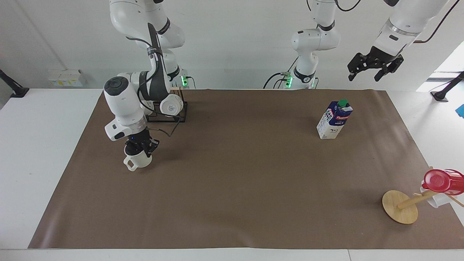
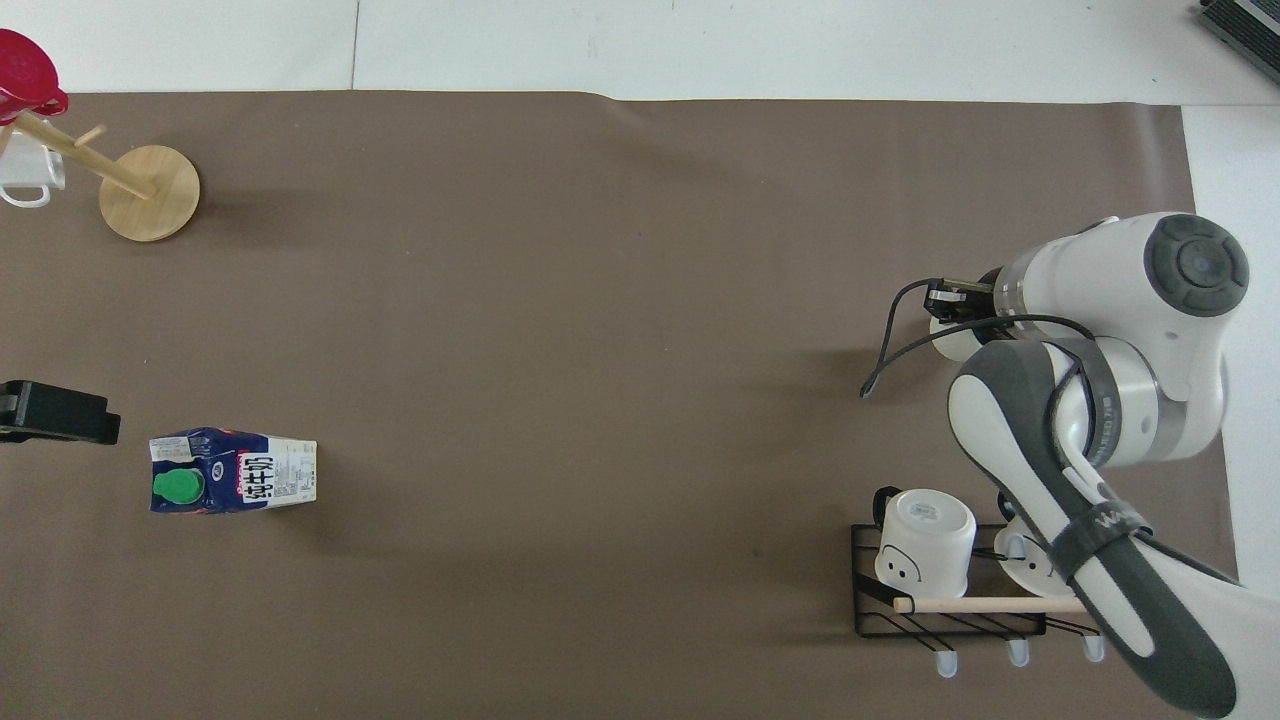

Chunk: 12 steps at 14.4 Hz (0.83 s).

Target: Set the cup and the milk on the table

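The cup (image 1: 138, 160) is white, upright, with its handle toward the table's front edge. My right gripper (image 1: 139, 146) is shut on its rim from above, low over the brown paper (image 1: 253, 181) of the table near the right arm's end. I cannot tell whether the cup touches the paper. In the overhead view the right arm hides most of the cup (image 2: 952, 342). The milk (image 1: 334, 119) stands upright on the paper toward the left arm's end and shows in the overhead view (image 2: 235, 482). My left gripper (image 1: 373, 69) waits open, high over that end.
A black wire rack (image 1: 181, 114) with white mugs (image 2: 925, 545) stands near the right arm's base. A wooden mug tree (image 1: 400, 206) with a red cup (image 1: 440, 180) and a white mug stands at the corner by the left arm's end, far from the robots.
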Each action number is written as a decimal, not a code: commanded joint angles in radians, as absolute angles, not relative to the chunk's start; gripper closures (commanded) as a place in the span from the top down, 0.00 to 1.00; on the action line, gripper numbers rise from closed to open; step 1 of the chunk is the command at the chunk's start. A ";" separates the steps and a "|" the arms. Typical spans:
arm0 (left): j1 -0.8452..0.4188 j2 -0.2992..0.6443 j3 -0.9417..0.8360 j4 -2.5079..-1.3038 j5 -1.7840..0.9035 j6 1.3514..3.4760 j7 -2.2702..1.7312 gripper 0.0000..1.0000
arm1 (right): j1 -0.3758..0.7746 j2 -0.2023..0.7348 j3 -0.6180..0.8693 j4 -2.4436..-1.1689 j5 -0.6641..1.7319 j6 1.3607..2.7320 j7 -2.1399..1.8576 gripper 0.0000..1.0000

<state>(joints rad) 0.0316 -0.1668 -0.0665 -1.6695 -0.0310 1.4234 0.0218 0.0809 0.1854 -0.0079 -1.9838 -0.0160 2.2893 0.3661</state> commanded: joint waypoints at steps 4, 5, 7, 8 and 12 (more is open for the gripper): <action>0.044 -0.186 -0.075 -1.687 -0.018 1.425 0.032 1.00 | 0.205 0.206 -0.006 -1.936 -0.018 2.238 0.593 0.00; 0.044 -0.186 -0.074 -1.687 -0.018 1.424 0.032 1.00 | 0.224 0.206 -0.006 -1.936 -0.018 2.238 0.630 0.00; 0.044 -0.186 -0.074 -1.687 -0.018 1.425 0.031 1.00 | 0.285 0.203 -0.008 -1.930 -0.018 2.230 0.702 0.00; 0.044 -0.186 -0.075 -1.687 -0.018 1.425 0.029 1.00 | 0.316 0.204 -0.008 -1.910 -0.018 2.211 0.745 0.00; 0.046 -0.186 -0.074 -1.687 -0.018 1.425 0.029 1.00 | 0.420 0.215 -0.009 -1.836 -0.023 2.148 0.877 0.00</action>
